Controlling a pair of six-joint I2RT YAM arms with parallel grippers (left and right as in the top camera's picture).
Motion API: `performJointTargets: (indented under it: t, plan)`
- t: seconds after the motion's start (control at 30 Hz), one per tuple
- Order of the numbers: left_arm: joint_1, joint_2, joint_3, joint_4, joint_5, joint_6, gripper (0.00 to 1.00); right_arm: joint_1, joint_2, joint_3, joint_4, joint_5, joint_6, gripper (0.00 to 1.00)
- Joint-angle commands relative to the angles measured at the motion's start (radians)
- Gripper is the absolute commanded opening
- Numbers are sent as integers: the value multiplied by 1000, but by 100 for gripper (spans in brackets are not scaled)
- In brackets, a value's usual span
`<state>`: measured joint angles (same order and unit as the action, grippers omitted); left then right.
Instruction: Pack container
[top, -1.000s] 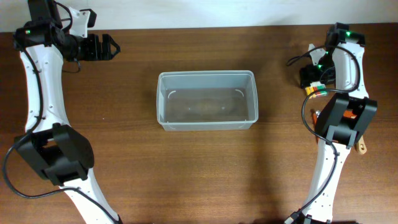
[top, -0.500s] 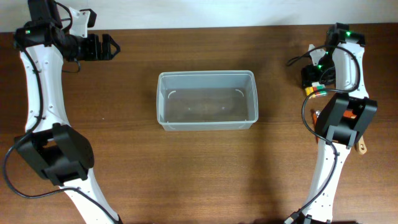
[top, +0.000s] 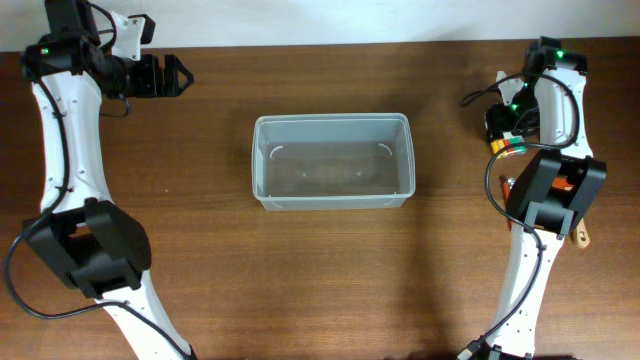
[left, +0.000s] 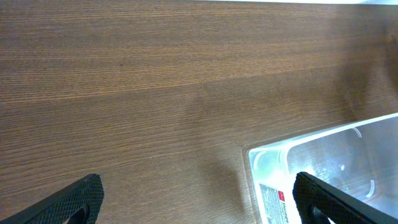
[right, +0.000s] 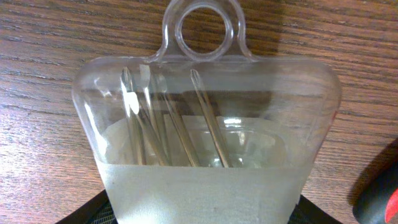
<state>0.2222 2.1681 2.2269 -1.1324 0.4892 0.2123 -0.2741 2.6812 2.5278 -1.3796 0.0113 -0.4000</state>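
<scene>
In the middle of the table (top: 200, 250) the container (top: 332, 161) stands upright with its long side running left to right, and nothing can be seen inside it. At the far left corner, well away from it, the left fingers (left: 78, 199) are spread wide with only bare wood between them. In the left wrist view, one rounded corner of the tub, bearing a white label, shows near the right-hand finger.

At the far right edge, well apart from the container, the right fingers (right: 87, 216) sit on either side of a clear pouch (right: 205, 130) with a hanging loop at its top. Several thin metal rods (right: 208, 121) lie inside it. Only the finger edges show at the bottom corners of the right wrist view, so I cannot tell whether they press on the pouch or merely flank it. A red object (right: 380, 198) lies just beside the pouch.
</scene>
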Motion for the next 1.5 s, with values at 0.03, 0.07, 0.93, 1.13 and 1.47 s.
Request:
performJointTargets:
  t: [0.03,0.07,0.93,1.13,1.47]
  plan:
    - [3,-1,16,2,0,-9,99,11,6,41,0,5,16,63]
    - [3,-1,16,2,0,-9,99,12,6,57,0,5,16,63]
    - [3,-1,16,2,0,-9,99,245,-131,406,-176,-11,41,62]
    - [3,-1,16,2,0,-9,99,375,-182,406,-253,-28,40,62]
    - [3,-1,16,2,0,-9,99,570,-193,406,-278,-133,0,62]
